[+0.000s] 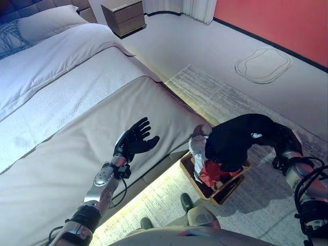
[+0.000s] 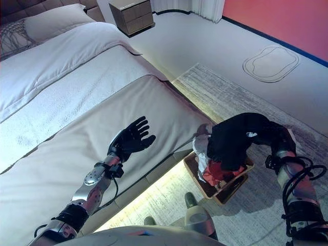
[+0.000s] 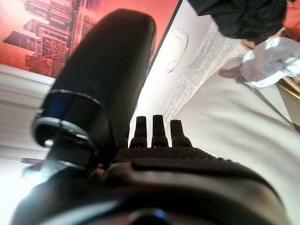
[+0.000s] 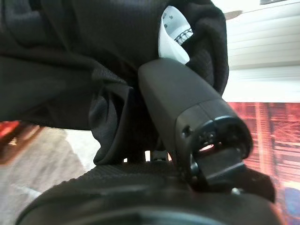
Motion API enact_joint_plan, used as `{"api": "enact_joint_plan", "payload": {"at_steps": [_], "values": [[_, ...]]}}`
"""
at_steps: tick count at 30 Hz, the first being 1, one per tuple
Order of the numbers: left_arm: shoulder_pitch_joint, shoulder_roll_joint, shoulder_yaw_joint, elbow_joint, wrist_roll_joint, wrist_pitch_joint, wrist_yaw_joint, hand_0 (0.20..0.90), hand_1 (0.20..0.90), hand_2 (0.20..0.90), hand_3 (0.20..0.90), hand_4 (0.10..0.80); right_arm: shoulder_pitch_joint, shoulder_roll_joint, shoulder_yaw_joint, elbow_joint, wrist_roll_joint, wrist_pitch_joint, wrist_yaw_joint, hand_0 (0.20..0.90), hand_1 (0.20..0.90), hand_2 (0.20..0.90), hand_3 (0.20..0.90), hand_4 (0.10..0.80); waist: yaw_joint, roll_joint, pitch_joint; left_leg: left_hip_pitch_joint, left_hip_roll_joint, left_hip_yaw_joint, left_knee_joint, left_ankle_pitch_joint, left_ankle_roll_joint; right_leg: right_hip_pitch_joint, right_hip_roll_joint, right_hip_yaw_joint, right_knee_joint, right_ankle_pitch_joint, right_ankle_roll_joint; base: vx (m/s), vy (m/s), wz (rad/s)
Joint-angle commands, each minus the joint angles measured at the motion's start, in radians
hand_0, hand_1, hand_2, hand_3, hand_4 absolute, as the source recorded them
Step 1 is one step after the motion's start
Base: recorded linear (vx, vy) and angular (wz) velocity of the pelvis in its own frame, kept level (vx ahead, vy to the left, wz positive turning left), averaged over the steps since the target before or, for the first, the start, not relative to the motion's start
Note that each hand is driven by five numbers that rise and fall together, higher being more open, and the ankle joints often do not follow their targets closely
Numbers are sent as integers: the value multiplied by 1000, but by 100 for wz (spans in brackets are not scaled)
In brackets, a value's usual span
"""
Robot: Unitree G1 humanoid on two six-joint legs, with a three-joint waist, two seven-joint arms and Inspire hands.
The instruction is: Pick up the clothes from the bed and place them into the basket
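Observation:
A black garment (image 1: 238, 141) hangs bunched over the wooden basket (image 1: 219, 197), which stands on the rug beside the bed. My right hand (image 4: 178, 93) is shut on it: the thumb presses into the black cloth (image 4: 70, 61), and the garment drapes over the fingers and hides them. Inside the basket lie a red cloth (image 1: 212, 174) and a white cloth (image 1: 197, 148), the white one spilling over the rim on the bed side. My left hand (image 1: 134, 141) is open above the beige bed cover (image 1: 61, 154), palm turned inward, fingers spread, holding nothing.
The bed's lit edge runs diagonally past the basket. A grey rug (image 1: 230, 97) lies under the basket. A wooden nightstand (image 1: 124, 17) stands at the far corner, a pillow (image 1: 46, 23) at the bed's head, and a red wall at the far right.

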Motion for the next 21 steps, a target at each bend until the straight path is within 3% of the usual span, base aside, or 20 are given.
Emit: {"api": "enact_joint_plan", "payload": {"at_steps": [1, 8, 10, 11, 21], "values": [[-79, 1, -18, 11, 22, -128, -35, 900, 900, 900, 900, 800, -139, -19, -48, -27, -18, -154, 6, 300, 300, 300, 200, 100, 20, -18, -35, 14, 37, 9, 46, -125, -12, -8, -19, -22, 57, -69, 27, -27, -5, 6], [-97, -8, -24, 8, 24, -135, -21, 900, 900, 900, 900, 800, -158, -10, -12, 28, -62, -160, -48, 300, 300, 300, 200, 100, 28, -2, -18, 8, 36, -5, 35, -117, -16, -15, -25, -32, 54, -68, 27, -31, 1, 7], [-103, -8, -27, 12, 23, -141, -14, 900, 900, 900, 900, 800, -170, -10, -3, 41, -80, -148, -69, 455, 455, 455, 381, 281, 29, 3, -13, 6, 35, -8, 33, -115, -17, -18, -25, -33, 55, -67, 26, -32, 13, 11], [-105, -8, -26, 15, 22, -142, -14, 900, 900, 900, 900, 800, -173, -10, 1, 47, -82, -146, -76, 900, 900, 900, 900, 800, 29, 4, -11, 5, 35, -9, 33, -115, -17, -18, -25, -33, 54, -68, 26, -13, 8, 6], [-110, -8, -30, 7, 16, -147, -10, 900, 900, 900, 900, 800, -176, -14, 3, 91, -142, -115, -167, 900, 900, 900, 900, 800, 26, 17, -1, 7, 33, -12, 32, -115, -17, -19, -26, -29, 55, -69, 26, 0, 0, 0]]}}
